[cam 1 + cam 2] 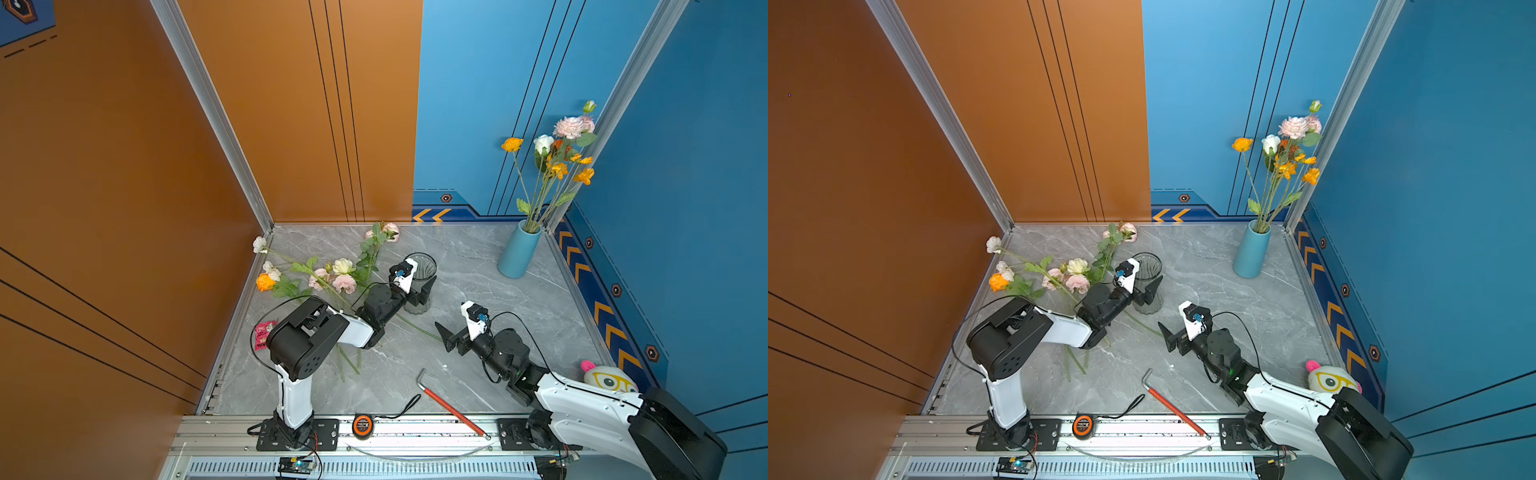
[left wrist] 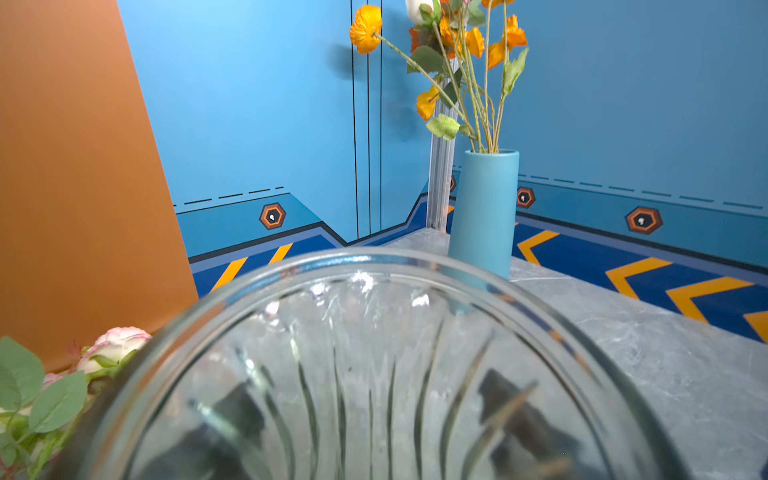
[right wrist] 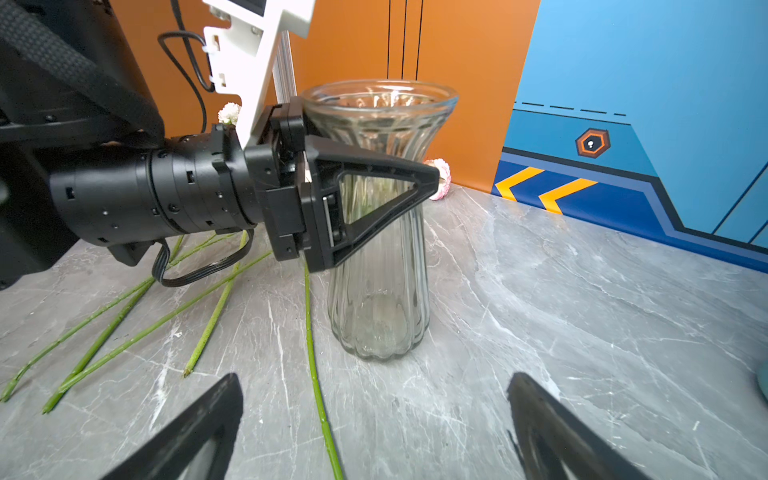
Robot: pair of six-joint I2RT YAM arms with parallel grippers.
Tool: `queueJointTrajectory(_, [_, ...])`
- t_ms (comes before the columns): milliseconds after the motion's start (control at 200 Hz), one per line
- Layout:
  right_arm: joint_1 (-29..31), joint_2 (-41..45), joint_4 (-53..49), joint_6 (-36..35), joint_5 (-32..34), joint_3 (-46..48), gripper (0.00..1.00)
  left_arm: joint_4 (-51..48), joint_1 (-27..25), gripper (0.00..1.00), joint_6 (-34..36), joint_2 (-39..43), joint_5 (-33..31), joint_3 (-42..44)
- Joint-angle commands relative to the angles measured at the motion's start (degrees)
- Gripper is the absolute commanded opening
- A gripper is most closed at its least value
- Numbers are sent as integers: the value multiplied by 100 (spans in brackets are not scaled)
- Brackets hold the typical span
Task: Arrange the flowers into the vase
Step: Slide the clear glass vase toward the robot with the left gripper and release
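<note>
The left gripper (image 1: pixel 420 293) is straddling the glass vase (image 1: pixel 424 262).
Squeezing or not, I cannot tell; the right gripper (image 1: pixel 446 338), spread wide, is hovering at its five o'clock; the flowers (image 1: pixel 328 274) are lying at nine o'clock.

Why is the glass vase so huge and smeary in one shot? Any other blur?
Left wrist view: the glass vase sits against the lens, out of focus, glints on its rim; right wrist view: vase sharp, tips of the right claw blurred; both top views: even light, corner posts splayed outward, a wide-angle look.
</note>
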State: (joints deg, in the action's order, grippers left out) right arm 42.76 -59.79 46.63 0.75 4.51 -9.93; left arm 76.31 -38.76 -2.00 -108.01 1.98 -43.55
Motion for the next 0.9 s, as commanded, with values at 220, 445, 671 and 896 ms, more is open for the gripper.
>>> queueJointTrajectory(220, [-125, 303, -363, -366, 159, -130, 100, 443, 205, 98, -11, 511, 162, 444])
queueJointTrajectory(445, [-346, 222, -288, -291, 136, -123, 100, 435, 433, 98, -424, 844, 708, 683])
queueJointTrajectory(671, [-548, 672, -788, 6, 225, -340, 100, 429, 439, 98, -424, 1001, 992, 1038])
queueJointTrajectory(896, [-503, 311, -836, -146, 122, -1107, 100, -787, 453, 98, -186, 2066, 736, 1414])
